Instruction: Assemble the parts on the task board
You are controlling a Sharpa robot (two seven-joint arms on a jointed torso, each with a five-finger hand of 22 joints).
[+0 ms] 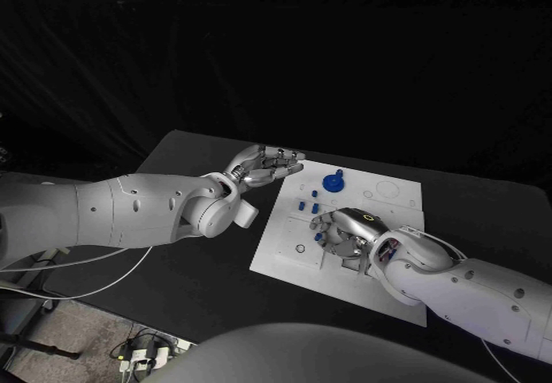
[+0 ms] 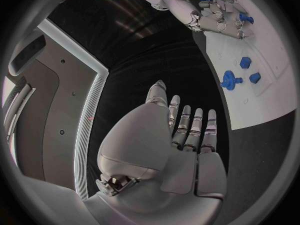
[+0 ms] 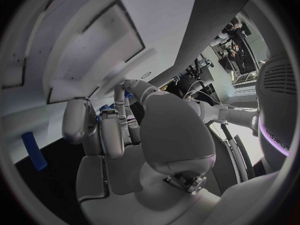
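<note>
White board (image 1: 391,195) lies mid black surface (image 1: 184,279). Left hand (image 1: 267,165) hovers at board's far left corner, fingers straight and slightly apart, holding nothing. Right hand (image 1: 345,231) rests over board's middle, fingers curled down around small blue part (image 1: 319,236); firm grip cannot be told. Blue gear (image 1: 333,183) stands near board's far edge, just beside left hand. Three blue pegs (image 1: 309,207) stand between gear and right hand.
</note>
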